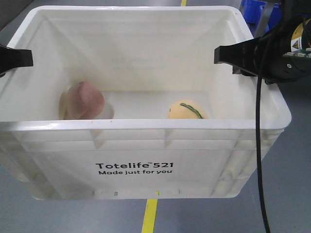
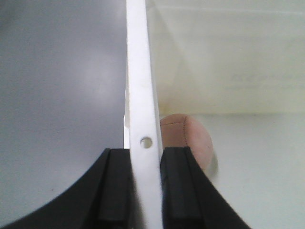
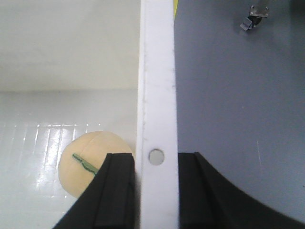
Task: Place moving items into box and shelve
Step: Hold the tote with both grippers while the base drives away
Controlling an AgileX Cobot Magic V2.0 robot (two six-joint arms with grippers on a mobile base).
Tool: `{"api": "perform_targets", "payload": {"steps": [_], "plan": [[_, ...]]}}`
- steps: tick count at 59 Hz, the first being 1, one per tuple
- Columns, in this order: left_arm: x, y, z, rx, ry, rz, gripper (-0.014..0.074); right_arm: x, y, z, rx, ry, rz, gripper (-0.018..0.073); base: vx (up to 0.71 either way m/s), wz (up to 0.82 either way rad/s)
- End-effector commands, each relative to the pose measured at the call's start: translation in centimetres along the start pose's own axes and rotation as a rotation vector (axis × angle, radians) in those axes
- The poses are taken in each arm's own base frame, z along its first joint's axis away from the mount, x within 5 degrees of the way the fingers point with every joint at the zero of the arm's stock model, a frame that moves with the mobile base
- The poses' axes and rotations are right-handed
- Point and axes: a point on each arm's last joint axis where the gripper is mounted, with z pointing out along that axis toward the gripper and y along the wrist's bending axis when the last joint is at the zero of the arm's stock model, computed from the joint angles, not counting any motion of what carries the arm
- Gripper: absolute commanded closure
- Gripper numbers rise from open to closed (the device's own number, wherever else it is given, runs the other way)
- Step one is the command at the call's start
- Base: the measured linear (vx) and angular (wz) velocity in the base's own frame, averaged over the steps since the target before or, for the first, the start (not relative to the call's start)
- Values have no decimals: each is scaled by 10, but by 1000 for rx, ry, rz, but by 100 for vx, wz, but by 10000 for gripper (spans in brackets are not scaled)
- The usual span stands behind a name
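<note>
Left gripper (image 2: 145, 155) and right gripper (image 3: 156, 160) both clamped onto the Totelife crate (image 1: 146, 124) rims, pink ball (image 1: 82, 100) and yellow ball (image 1: 187, 110) inside.

Matte black, blocky fingers (image 2: 116, 191) on left gripper (image 2: 145, 191) and right gripper (image 3: 157, 191). Right wrist housing (image 1: 284, 63) bears a yellow-white label (image 1: 297, 36); black cable (image 1: 258, 145) hangs below.

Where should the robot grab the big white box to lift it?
The box is probably best held by its side rims, one gripper each, fingers straddling the thin upright wall from above, as the left gripper and right gripper do.
</note>
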Motion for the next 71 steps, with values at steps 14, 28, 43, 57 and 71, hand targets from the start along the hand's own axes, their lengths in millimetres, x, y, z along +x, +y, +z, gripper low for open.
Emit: {"api": "perform_targets", "payload": {"steps": [14,28,43,57,71], "plan": [[-22,6,-19,-24,-180,62,619,-19,-13,-23,49,-182,-47,474,45,0],[-22,6,-19,-24,-180,62,619,-19,-13,-23,49,-182,-47,474,44,0],[-22,6,-19,-24,-180,62,619,-19,-13,-23,49,-182,-47,474,44,2],[-22,6,-19,-24,-180,62,619,-19,-13,-23,49,-182,-47,474,45,1],[-22,6,-19,-24,-180,62,619,-19,-13,-23,49,-182,-47,474,46,-2]]}}
